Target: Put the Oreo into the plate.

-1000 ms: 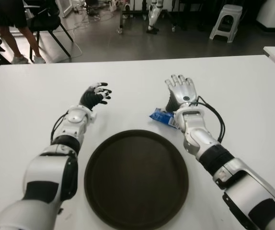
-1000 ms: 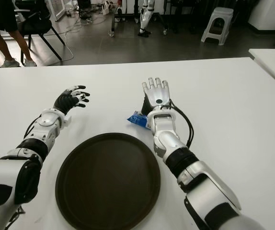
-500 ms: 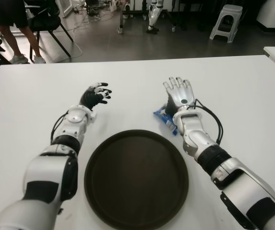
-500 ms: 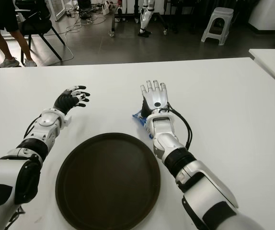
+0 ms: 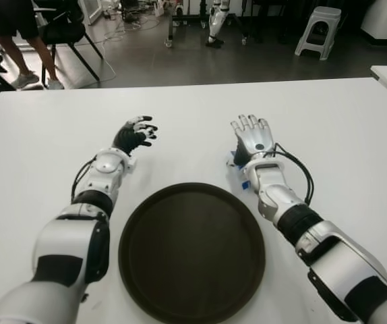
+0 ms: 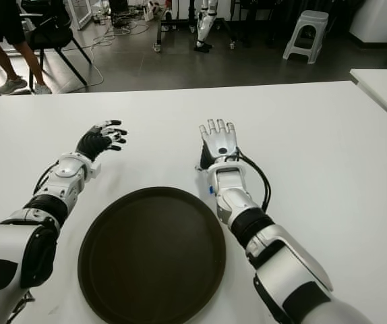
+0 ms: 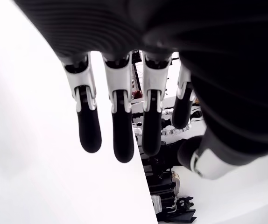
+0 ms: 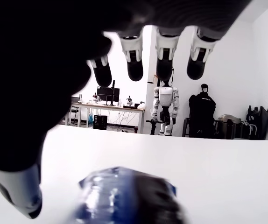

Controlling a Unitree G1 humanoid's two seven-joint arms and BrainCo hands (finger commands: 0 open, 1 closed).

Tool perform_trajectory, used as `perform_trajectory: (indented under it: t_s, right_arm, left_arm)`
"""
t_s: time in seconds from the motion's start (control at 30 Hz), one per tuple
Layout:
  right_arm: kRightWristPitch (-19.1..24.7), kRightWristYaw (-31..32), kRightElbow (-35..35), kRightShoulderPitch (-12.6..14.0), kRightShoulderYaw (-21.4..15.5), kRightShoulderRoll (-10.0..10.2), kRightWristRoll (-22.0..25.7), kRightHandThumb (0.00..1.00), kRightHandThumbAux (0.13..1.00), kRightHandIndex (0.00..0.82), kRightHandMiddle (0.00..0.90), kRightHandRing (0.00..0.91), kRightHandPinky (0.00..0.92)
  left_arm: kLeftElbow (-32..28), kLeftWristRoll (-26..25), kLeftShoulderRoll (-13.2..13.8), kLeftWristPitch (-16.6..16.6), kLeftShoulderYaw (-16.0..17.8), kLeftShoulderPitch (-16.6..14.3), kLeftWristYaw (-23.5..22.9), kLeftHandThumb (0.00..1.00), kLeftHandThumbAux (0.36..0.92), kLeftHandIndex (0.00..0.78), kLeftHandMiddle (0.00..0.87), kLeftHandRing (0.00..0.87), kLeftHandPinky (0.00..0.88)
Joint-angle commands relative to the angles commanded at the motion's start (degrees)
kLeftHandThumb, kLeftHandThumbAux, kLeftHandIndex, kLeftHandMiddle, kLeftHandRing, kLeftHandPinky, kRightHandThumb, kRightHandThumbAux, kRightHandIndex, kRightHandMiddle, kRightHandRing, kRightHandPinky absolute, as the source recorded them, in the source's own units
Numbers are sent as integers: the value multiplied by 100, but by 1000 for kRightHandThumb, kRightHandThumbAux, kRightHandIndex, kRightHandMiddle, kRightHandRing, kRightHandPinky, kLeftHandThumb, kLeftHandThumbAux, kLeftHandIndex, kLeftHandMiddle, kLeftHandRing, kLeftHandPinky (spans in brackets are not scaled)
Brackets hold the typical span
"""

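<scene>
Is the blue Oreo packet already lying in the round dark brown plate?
No. The round dark brown plate holds nothing; the blue Oreo packet lies on the white table under the right hand.

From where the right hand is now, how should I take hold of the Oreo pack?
Come straight down: the Oreo pack lies flat on the table, directly under the open right hand. Pinch across its narrow width, thumb one side, fingers the other. The plate sits just toward the robot. The left hand is idle, beyond the plate's left side.

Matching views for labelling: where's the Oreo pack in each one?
Left eye: Oreo pack, a blue sliver under the right hand.
Right eye: blue sliver beside the right wrist.
Left wrist: not in it.
Right wrist: low centre, beneath open fingers.
Shared landmark: plate.
</scene>
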Motion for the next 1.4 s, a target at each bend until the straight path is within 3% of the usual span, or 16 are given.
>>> perform_trajectory:
  t_s: [0.53, 1.4]
  right_arm:
    - [-82, 75, 124, -108, 20, -2, 201, 0, 708, 0, 0, 0, 0]
    - [-11, 804, -863, 114, -64, -260, 387, 0, 709, 0, 0, 0, 0]
  left_arm:
    - [7, -46, -7, 52, 40, -18, 5, 126, 661, 219, 341, 348, 384]
    - [-1, -5, 1, 21, 21, -11, 0, 75, 659, 227, 343, 347, 362]
